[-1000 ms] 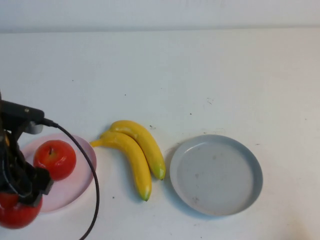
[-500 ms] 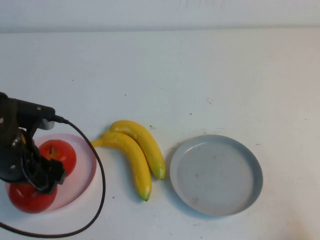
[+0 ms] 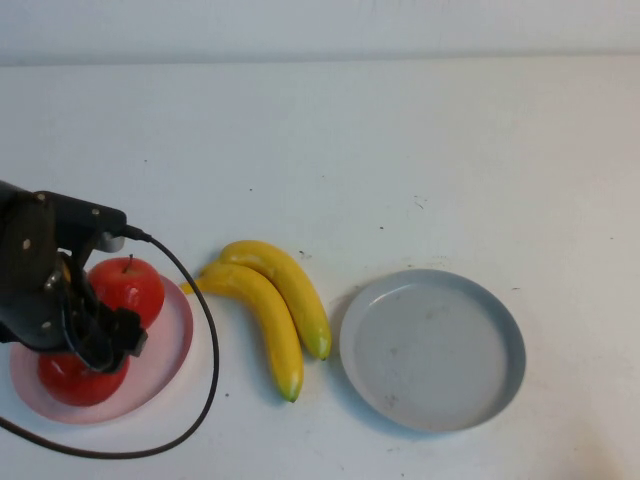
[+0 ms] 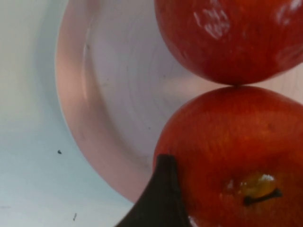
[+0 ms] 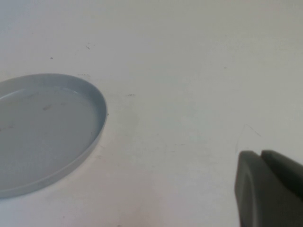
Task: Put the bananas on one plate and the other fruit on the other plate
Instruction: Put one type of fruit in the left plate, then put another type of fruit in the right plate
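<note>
Two red apples sit over the pale pink plate [image 3: 168, 352] at the table's left. The farther apple [image 3: 128, 288] rests on the plate. My left gripper [image 3: 88, 345] is shut on the nearer apple [image 3: 70, 378], which is low over the plate or on it. In the left wrist view the held apple [image 4: 236, 151] touches the other apple [image 4: 227, 38], and one dark finger [image 4: 161, 198] lies against its side. The joined yellow bananas [image 3: 272, 308] lie on the table between the plates. The grey-blue plate [image 3: 432, 350] is bare. My right gripper [image 5: 261, 158] hovers shut beside that plate [image 5: 42, 127].
A black cable [image 3: 205, 350] loops from the left arm across the table between the pink plate and the bananas. White tabletop stretches behind and to the right of the plates.
My left gripper has carried the apple from the table's front-left corner down and rightward onto the pink plate, beside the first apple. The right gripper, the bananas and the grey plate have not moved.
</note>
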You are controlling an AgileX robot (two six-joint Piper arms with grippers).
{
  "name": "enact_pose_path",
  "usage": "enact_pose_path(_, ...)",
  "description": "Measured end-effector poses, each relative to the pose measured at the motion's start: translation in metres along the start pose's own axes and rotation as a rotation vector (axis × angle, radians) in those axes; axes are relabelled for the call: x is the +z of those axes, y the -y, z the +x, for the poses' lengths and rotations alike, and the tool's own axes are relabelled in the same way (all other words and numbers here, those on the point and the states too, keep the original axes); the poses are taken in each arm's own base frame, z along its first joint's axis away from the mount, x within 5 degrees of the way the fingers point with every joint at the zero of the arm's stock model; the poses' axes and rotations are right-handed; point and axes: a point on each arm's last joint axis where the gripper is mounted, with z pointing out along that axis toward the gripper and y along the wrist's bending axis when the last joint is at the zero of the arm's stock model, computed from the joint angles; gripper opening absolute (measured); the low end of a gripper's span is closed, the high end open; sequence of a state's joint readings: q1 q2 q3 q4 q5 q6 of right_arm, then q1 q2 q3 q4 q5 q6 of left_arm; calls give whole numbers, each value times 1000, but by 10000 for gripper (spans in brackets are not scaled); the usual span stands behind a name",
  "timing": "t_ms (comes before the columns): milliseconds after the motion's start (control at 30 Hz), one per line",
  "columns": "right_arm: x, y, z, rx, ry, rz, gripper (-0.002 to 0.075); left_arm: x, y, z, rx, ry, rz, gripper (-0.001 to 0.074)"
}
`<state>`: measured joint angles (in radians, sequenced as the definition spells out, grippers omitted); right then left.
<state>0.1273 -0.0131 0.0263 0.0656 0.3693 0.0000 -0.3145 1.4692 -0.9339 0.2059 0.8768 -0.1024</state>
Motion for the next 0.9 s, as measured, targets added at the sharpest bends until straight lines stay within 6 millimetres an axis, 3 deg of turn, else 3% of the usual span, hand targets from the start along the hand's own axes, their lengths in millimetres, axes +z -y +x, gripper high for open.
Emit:
enact_pose_path(167,0,0,0,0,0,0,-17,0,0,-1,0,16,2,592)
enact_pose_path(333,0,0,0,0,0,0,-17,0,0,-2,13,22,-3,665)
enact_pose_path(633,0,0,0,0,0,0,-17,-1,-1,-2,13,19,-10,668)
enact_pose_path(733,0,0,0,0,0,0,-17,-11,-3,1,-1,50,-10,668)
enact_pose_path(833,0,0,0,0,0,0,-17,-37,-5,8,-57,131,1,665)
enact_pose_path(900,0,0,0,0,0,0,-17,-57,-7,16,-85,182,12,608)
